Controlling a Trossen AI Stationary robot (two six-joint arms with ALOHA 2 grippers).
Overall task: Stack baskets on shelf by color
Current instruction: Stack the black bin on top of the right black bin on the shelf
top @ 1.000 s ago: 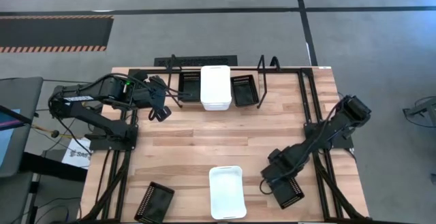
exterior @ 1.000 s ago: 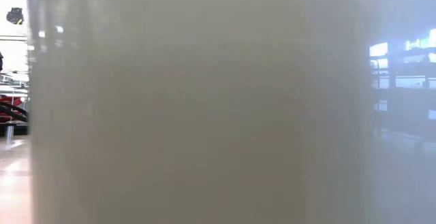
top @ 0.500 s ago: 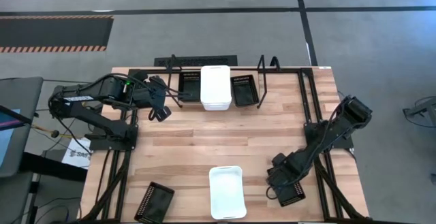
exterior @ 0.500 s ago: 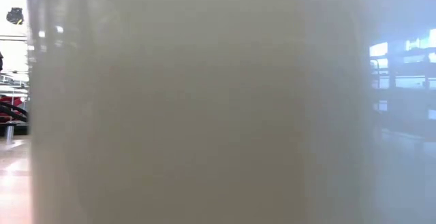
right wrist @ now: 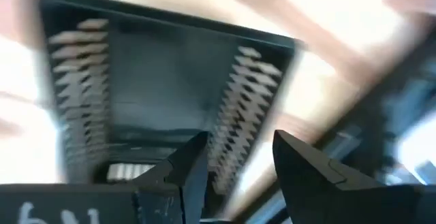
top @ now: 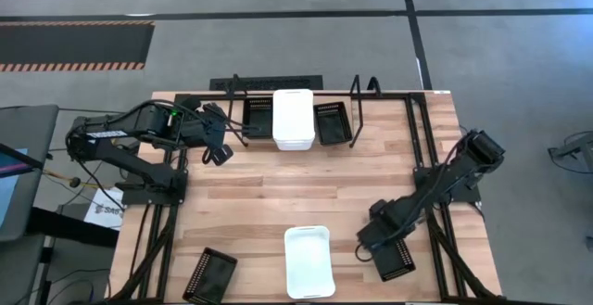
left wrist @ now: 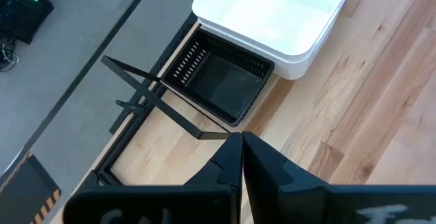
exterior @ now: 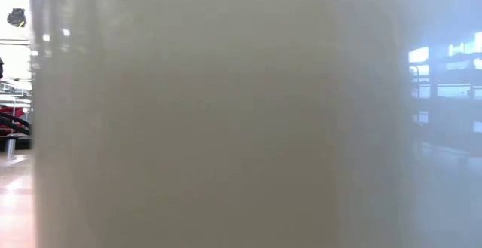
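Fingers (right wrist: 194, 157) of the right gripper (right wrist: 238, 159) stand apart, straddling one slotted side wall of a black mesh basket (top: 397, 260) near the table's front right corner; nothing is clamped yet, and I cannot tell whether the pads touch the wall. From above, that gripper sits over the basket's inner end, the right arm reaching in from the right edge of the table (top: 250, 203).

Fingers of the left gripper (left wrist: 242, 157) are pressed together and hold nothing. It hangs near the back left part of the table, just beside the shelf (top: 361, 87), looking down on a black basket (left wrist: 221, 84) that stands in the rack with a white basket (left wrist: 272, 20) beside it.

On the shelf at the back edge, three things stand in a row: a black basket on the left, the white basket (top: 293, 118) in the middle, and another black basket (top: 333, 122) on the right. Whether any of these is a stack of several I cannot tell.

Off the shelf lie a white basket (top: 308, 260) at the middle of the front edge, blocking the low view, a black basket (top: 210, 274) at the front left corner, and the one under the right gripper. By my judgement the sorting is partly done, with at least these three left to bring back.
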